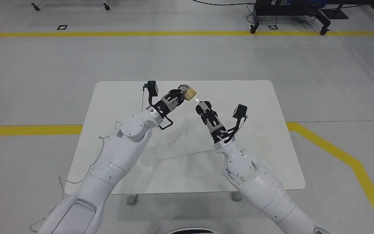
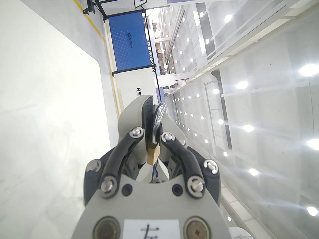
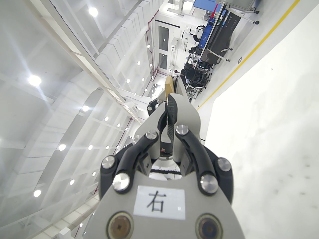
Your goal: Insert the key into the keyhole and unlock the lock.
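Observation:
A brass padlock (image 1: pixel 190 92) with a silver shackle (image 2: pixel 159 116) is held above the white table (image 1: pixel 263 158), just past its middle. My left gripper (image 2: pixel 155 108) is shut on it; the brass body (image 2: pixel 152 154) shows between the fingers. My right gripper (image 1: pixel 201 107) is shut a short way in front of the lock, with a small silver key tip (image 1: pixel 197 101) sticking out toward it. In the right wrist view the lock's brass body (image 3: pixel 169 85) sits just beyond the closed right gripper (image 3: pixel 170 98). The keyhole is hidden.
Both grippers hover over the table's far half. The tabletop (image 3: pixel 269 125) carries nothing else. Grey floor with yellow lines (image 1: pixel 175 33) surrounds the table, and wheeled racks (image 1: pixel 292 14) stand far behind.

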### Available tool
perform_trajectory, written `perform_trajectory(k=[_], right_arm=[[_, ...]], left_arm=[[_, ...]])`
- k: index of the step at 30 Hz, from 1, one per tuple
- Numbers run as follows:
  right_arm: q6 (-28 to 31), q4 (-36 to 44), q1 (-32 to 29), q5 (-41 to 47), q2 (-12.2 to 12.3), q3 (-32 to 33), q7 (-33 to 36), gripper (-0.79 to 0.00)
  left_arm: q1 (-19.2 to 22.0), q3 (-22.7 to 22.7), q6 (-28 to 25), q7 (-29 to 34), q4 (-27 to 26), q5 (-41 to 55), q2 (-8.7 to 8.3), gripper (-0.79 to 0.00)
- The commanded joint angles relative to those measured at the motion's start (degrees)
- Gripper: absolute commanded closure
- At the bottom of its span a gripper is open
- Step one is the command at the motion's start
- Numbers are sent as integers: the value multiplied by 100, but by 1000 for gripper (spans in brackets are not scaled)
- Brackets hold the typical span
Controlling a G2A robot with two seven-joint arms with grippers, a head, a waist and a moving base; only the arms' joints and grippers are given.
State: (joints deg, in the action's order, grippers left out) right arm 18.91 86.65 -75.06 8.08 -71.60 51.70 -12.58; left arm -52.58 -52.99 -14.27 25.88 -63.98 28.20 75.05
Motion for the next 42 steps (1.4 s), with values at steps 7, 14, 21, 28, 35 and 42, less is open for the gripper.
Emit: perform_trajectory(k=[7, 14, 21, 28, 35, 42], right_arm=[[-102, -4, -8, -123, -80, 37, 45, 0], [-211, 2, -37, -189, -137, 107, 93, 0], [-238, 1, -89, -286, -180, 185, 192, 0], [-279, 34, -150, -382, -219, 265, 273, 0], [-322, 41, -189, -424, -260, 318, 389, 0], [-311, 49, -230, -440, -298, 389, 483, 0]], left_arm=[[-28, -61, 53, 58, -17, -91, 35, 0], [-50, -116, 85, 125, -28, -156, 62, 0], [-55, -161, 123, 168, -19, -239, 89, 0], [-56, -206, 141, 229, -6, -314, 114, 0], [-67, -263, 141, 284, 10, -335, 138, 0], [-69, -321, 199, 378, 31, -315, 159, 0]])
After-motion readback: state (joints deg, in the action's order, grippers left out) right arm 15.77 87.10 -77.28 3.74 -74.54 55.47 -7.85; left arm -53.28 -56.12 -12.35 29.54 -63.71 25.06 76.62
